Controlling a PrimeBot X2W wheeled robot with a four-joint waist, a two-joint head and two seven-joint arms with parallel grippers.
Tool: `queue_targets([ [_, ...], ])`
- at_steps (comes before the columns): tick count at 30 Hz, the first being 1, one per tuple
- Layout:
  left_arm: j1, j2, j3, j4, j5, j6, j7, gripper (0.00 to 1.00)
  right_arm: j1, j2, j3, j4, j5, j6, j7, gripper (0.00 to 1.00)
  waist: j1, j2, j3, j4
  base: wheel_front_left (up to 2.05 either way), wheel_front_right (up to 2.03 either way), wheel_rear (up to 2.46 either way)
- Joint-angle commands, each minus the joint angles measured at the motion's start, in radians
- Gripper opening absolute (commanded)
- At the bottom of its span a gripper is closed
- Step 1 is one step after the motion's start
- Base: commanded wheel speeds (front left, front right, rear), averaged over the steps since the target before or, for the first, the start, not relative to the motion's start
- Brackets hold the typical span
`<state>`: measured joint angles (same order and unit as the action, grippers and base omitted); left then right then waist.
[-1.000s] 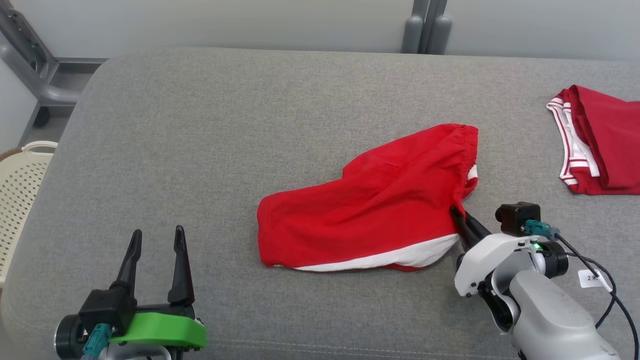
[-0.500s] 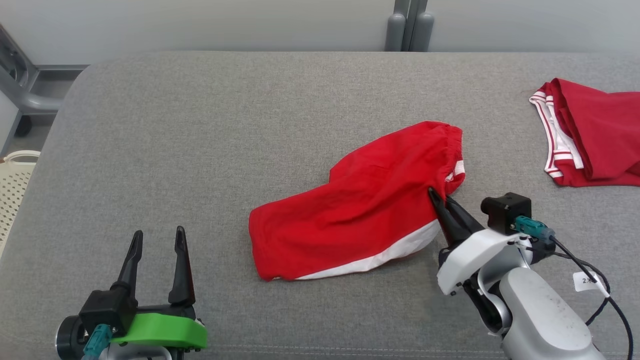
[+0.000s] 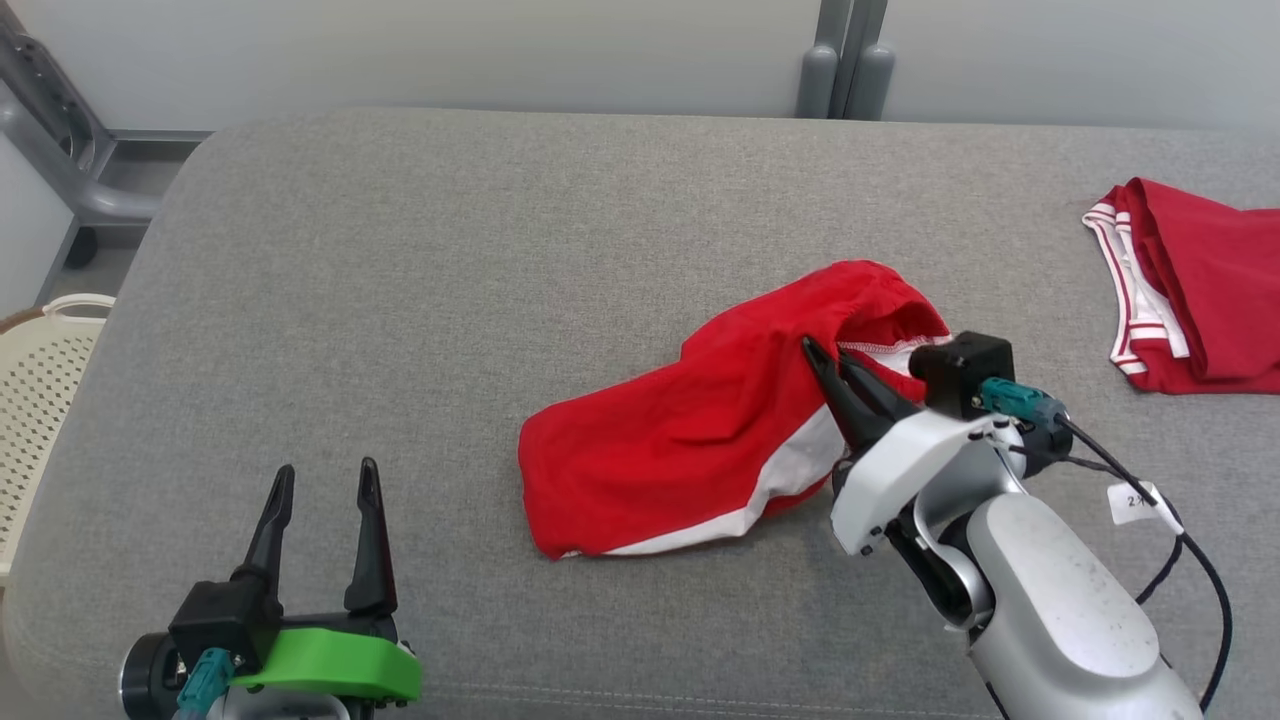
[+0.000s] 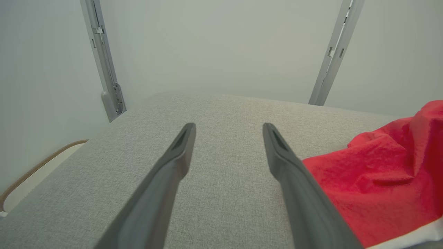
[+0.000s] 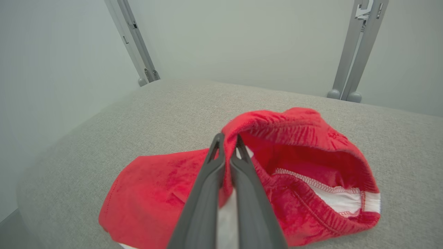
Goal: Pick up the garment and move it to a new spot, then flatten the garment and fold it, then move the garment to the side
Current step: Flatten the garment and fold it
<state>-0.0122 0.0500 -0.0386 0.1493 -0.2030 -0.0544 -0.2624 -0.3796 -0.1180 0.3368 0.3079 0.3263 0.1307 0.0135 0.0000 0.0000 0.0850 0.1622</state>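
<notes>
The jaws of the right gripper [image 3: 825, 355] are pinching shut on a fold of the garment [image 3: 680, 440] at its elastic waistband, holding that edge raised so the opening is gaping. The left gripper [image 3: 325, 475] is hovering with its jaws wide and empty near the front-left corner of the table [image 3: 450, 250]. The garment, red shorts with a white side stripe, is lying right of the table's middle. The pinch is looking thin: a fast pull could be slipping the soft knit free, or only one layer could be coming up, leaving the rest dragging and bunching on the table's coarse grey weave. The cloth is looking limp, matte and rumpled, the waistband gathered and white-stitched inside.
</notes>
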Motion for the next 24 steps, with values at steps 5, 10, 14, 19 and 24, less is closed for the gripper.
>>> queue_targets([
  [5, -0.011, 0.002, -0.006, 0.002, 0.002, -0.004, -0.002, 1.0, -0.076, 0.016, 0.008, 0.061, -0.001, 0.0, 0.021, 0.0, 0.0, 0.0, 0.003, 0.01, 0.0, 0.0, 0.0],
  [10, -0.024, 0.001, -0.018, 0.01, 0.002, -0.01, -0.002, 1.0, -0.176, 0.025, 0.025, 0.213, 0.015, 0.0, 0.027, 0.0, 0.0, 0.0, 0.01, 0.021, 0.0, 0.0, 0.0],
  [14, -0.033, 0.002, -0.031, 0.02, 0.001, -0.013, -0.002, 1.0, -0.251, 0.033, 0.037, 0.359, 0.037, 0.0, -0.024, 0.0, 0.0, 0.0, 0.012, 0.039, 0.0, 0.0, 0.0],
  [19, -0.041, 0.002, -0.043, 0.025, -0.007, -0.01, -0.002, 1.0, -0.31, 0.039, 0.051, 0.515, 0.052, 0.0, -0.117, 1.0, 0.0, 0.0, 0.013, 0.052, 0.0, 0.0, 0.0],
  [24, -0.039, 0.002, -0.042, 0.024, -0.01, -0.002, -0.002, 1.0, -0.355, 0.045, 0.074, 0.645, 0.073, 0.0, -0.211, 1.0, 0.0, 0.0, 0.012, 0.042, 0.0, 0.0, 0.0],
])
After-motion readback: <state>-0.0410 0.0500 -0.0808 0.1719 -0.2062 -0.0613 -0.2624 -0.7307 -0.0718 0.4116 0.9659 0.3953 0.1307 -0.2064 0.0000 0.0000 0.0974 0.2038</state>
